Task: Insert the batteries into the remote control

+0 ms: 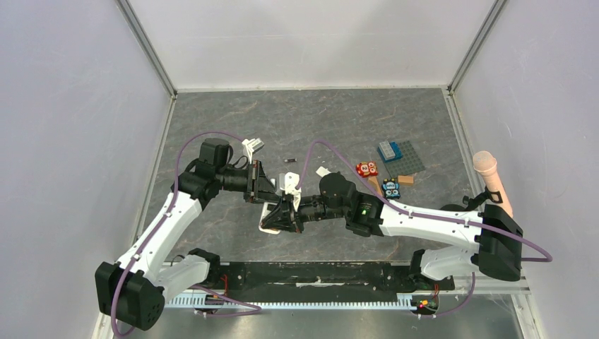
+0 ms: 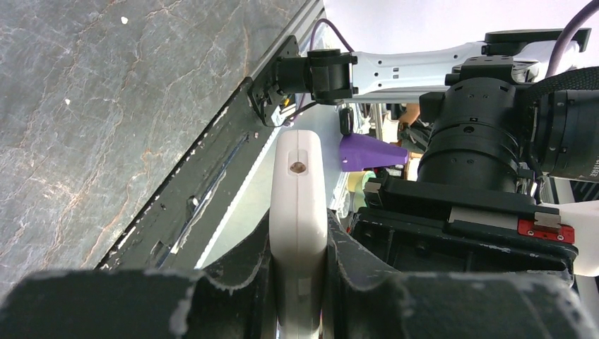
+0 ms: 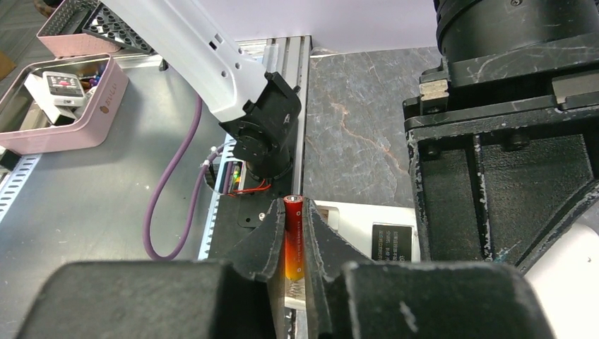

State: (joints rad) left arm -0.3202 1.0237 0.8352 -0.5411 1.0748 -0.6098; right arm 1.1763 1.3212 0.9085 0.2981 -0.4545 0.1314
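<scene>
table [image 1: 339,120]: grey stone-look | dark battery [image 1: 288,160] | white cover [image 1: 323,171] | red block [image 1: 366,169] | grey baseplate [image 1: 411,159]

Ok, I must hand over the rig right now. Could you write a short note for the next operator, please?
Left gripper: shut on the remote, clamped across its flat faces.
Right gripper: shut on the orange-red battery, close to the remote's white back.
Dark battery: lies loose on the table, beyond both grippers.
Done: remote and one battery are picked up. No battery is seen in the bay.
Left: seat the orange-red battery, then fetch and load the dark one.
</scene>
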